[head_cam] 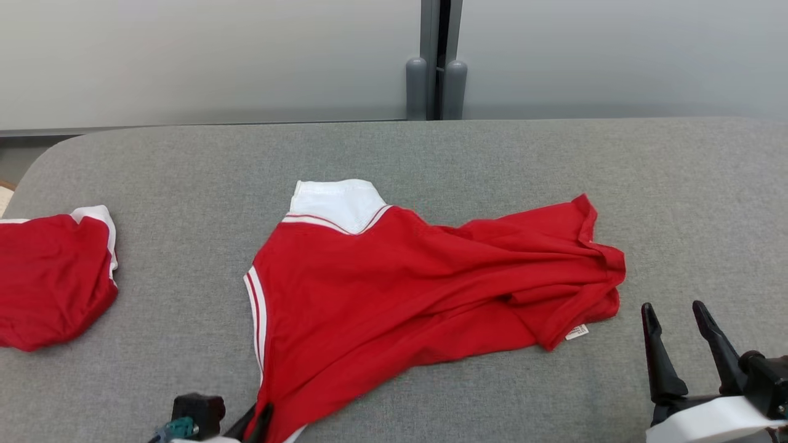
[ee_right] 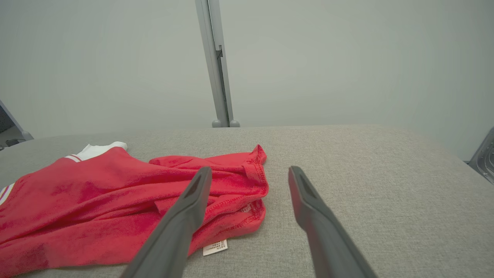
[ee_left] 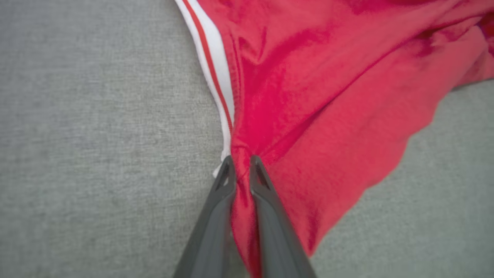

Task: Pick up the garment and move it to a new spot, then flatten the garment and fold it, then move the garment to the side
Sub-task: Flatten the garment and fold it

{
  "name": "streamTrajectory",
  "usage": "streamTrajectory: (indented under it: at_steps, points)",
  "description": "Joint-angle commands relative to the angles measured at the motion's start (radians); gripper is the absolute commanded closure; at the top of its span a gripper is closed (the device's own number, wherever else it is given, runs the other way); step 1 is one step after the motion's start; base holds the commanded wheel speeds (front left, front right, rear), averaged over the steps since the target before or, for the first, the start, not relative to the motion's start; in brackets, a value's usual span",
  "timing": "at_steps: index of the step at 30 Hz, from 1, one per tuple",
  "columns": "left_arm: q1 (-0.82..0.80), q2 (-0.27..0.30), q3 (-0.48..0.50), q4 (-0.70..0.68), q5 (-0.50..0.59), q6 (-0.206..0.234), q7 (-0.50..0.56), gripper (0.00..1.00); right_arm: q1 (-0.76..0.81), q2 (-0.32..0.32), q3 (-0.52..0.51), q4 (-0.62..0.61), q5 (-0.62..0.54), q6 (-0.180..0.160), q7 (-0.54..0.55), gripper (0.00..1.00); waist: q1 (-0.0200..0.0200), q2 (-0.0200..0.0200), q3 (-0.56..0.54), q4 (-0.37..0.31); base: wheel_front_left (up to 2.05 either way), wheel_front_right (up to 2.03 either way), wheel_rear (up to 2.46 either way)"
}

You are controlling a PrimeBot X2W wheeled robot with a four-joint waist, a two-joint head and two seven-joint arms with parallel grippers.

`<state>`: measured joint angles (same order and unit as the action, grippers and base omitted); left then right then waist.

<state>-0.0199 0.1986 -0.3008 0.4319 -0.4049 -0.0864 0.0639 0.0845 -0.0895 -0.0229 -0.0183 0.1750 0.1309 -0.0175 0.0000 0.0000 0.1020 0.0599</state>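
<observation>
Where the head camera looks down, two red garments lie on one grey fabric-covered table point(head_cam: 677, 197): the red shirt point(head_cam: 394, 289) crumpled in the middle with its white collar point(head_cam: 335, 203) on the far side, and a second red garment point(head_cam: 49, 277) at the left edge, well apart. Two grippers show. The left gripper point(head_cam: 261, 421) pinches the shirt's near corner; the right gripper point(head_cam: 672, 306) stands spread at the near right, just beside the shirt and off the cloth.

From the left wrist, its two fingers are pressed onto a bunched fold of red cloth beside one white striped trim point(ee_left: 216, 77).

From the right wrist, two fingers stand wide apart above the table, one white label point(ee_right: 215, 247) near the left finger.
</observation>
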Motion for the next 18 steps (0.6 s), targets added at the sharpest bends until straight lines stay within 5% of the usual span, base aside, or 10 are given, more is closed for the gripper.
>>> streamTrajectory:
  at_steps: [1,11,12,18]
  points:
    - [0.051,0.010,-0.004,0.015,-0.007,0.009,0.030,1.00,0.013,-0.002,-0.003,-0.005,0.001,0.000,0.003,0.00,0.0000,0.0000,-0.011,-0.002,0.00,0.00,0.00]
    - [0.211,0.022,-0.013,-0.153,-0.052,0.044,0.122,1.00,0.064,0.014,-0.017,-0.035,0.007,0.000,0.015,0.00,0.0000,0.0000,-0.031,-0.017,0.00,0.00,0.00]
    - [0.209,0.021,-0.006,-0.171,-0.045,0.055,0.103,0.06,0.064,0.014,-0.019,-0.038,0.006,0.000,0.016,0.00,0.0000,0.0000,-0.029,-0.016,0.00,0.00,0.00]
    - [0.159,0.005,0.038,-0.269,-0.018,0.104,-0.026,0.00,0.040,0.008,-0.021,-0.053,-0.005,0.000,0.023,0.00,0.0000,0.0000,-0.018,-0.009,0.00,0.00,0.00]
